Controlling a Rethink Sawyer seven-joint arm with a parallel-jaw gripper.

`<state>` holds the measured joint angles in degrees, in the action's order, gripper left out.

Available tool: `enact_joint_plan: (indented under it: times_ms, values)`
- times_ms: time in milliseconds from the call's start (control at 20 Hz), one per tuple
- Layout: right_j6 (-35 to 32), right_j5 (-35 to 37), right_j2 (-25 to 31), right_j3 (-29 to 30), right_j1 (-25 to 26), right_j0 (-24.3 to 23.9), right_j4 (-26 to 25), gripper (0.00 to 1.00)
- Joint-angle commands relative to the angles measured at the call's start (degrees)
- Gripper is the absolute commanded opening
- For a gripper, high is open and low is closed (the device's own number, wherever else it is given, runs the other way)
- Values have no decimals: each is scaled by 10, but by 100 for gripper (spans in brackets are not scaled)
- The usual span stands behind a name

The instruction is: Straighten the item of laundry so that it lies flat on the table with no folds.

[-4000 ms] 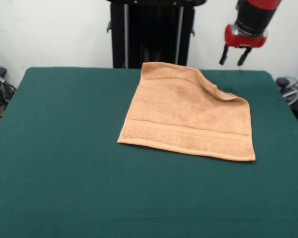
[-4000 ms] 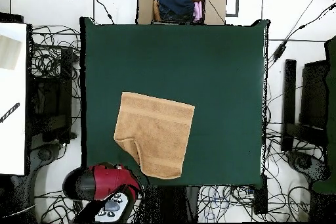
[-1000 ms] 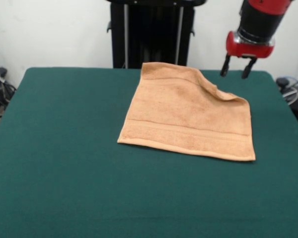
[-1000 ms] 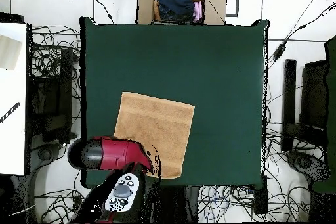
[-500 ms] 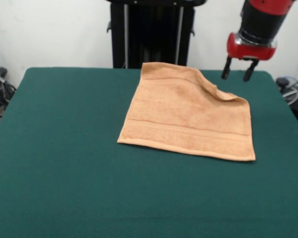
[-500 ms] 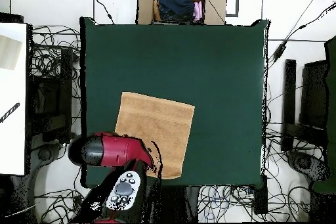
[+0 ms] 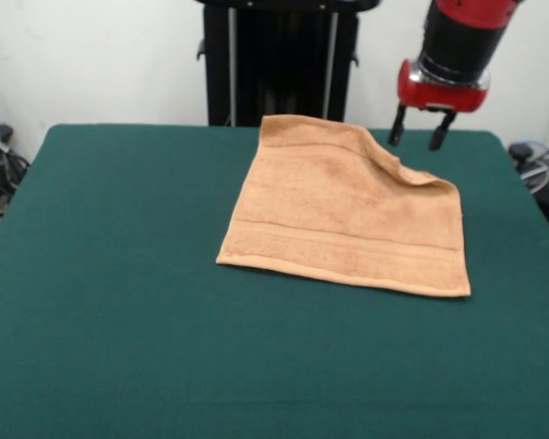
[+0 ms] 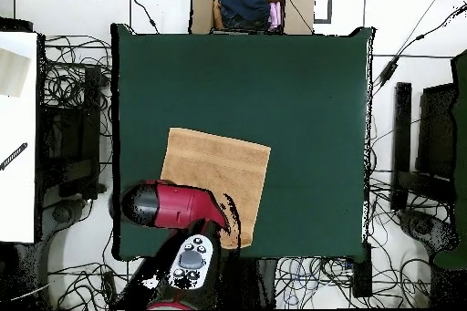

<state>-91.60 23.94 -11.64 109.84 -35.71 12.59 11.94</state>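
my gripper (image 7: 416,137) hangs in the air with its two dark fingers (image 7: 395,131) spread apart and nothing between them — it sits above the far edge of the table (image 7: 119,274), just beyond the folded corner of the towel (image 7: 343,219) and not touching it. from overhead my red arm (image 8: 173,207) covers the part of the towel (image 8: 223,166) nearest my base, so the fold can only be checked in the front view. finding: most of the cloth already lies flat on the green felt, with its near border band smooth and both near corners spread out. outstanding defect: the far corner on the gripper's side is turned inward over the towel, leaving a slanted edge and a raised ridge where it doubles over. in my judgement the task is mostly done but not complete — what is left is to come down on that turned-in corner, pinch it, and draw it outward until the outline is square. no label is visible in either view.
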Motion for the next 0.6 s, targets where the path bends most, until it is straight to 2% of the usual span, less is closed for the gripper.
enact_joint_plan:
  times_ms: [50,600]
  values:
    - [-58,54,14,-22,-10,-19,-22,100]
    - [-62,48,24,-23,-8,-32,-35,100]
